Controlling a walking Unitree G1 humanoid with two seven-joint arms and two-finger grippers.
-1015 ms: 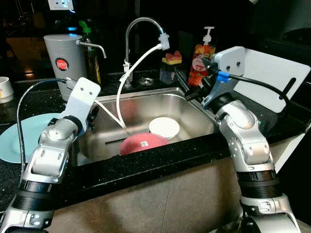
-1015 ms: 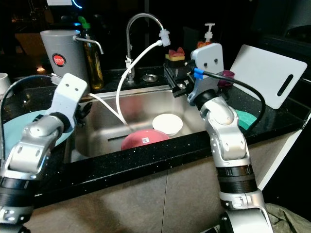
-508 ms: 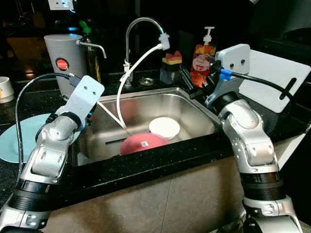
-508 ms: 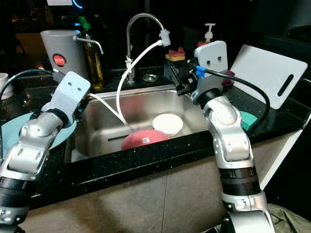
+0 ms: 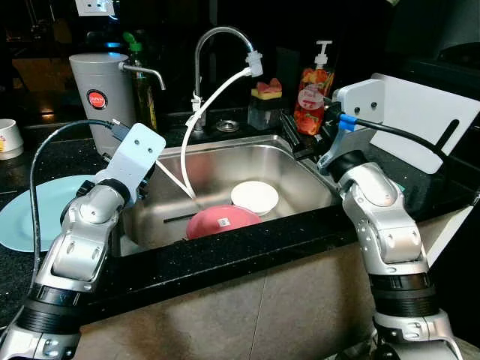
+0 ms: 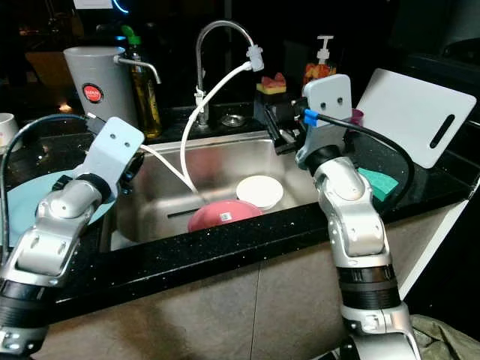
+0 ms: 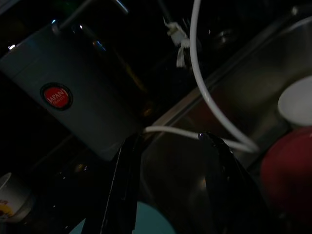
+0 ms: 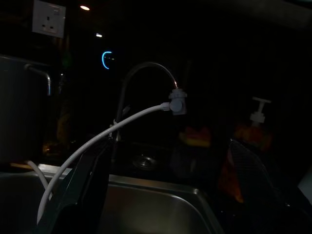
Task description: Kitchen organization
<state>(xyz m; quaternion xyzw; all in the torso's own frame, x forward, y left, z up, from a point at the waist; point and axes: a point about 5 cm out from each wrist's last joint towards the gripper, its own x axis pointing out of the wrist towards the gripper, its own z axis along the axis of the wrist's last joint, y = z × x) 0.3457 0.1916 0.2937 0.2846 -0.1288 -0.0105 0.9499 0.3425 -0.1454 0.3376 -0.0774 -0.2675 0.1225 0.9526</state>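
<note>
Dark kitchen, black worktop (image 5: 225, 259) and steel sink (image 5: 217, 161): both tools poised, nothing picked yet.
Left tool (image 7: 168, 146) and right tool (image 8: 168, 161) hang released, empty; I'd guess the next move is dropping into the sink for the red plate (image 5: 221, 222) or white bowl (image 5: 254, 197).

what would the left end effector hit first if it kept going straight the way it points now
Most likely the white hose: in the left wrist view it crosses just ahead of the open left end effector, over the sink edge. Beyond that stands the grey water dispenser. Depth is unclear in the dark.
</note>
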